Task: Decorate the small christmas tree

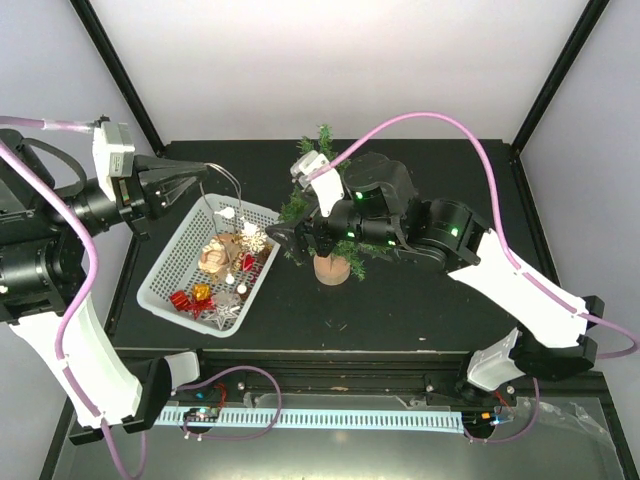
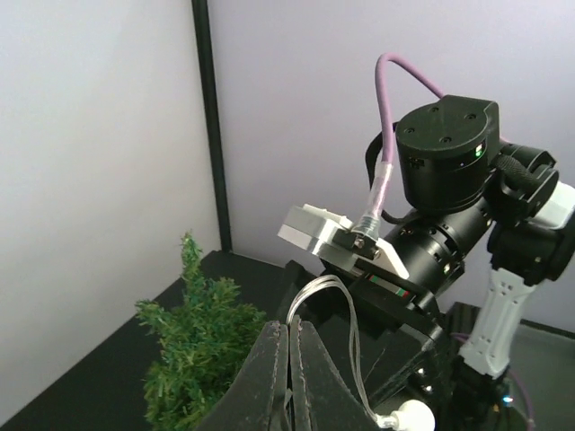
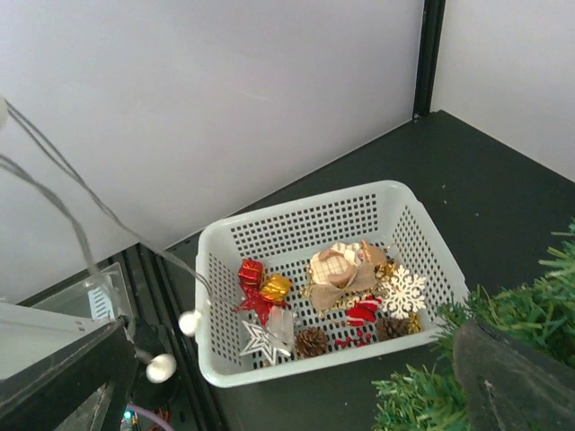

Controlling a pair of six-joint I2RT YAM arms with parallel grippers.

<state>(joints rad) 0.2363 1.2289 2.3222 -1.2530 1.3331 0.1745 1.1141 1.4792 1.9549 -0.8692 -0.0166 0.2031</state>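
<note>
The small christmas tree stands on its tan base at mid-table, partly hidden by my right arm. It also shows in the left wrist view and the right wrist view. My left gripper is shut on a clear light string with white bulbs, held above the basket. My right gripper sits at the tree's lower left branches. Both of its fingers show, wide apart, so it is open.
The white basket left of the tree holds a red gift box, a gold one, a silver star, a pine cone, a snowflake and a burlap bow. Walls enclose the table.
</note>
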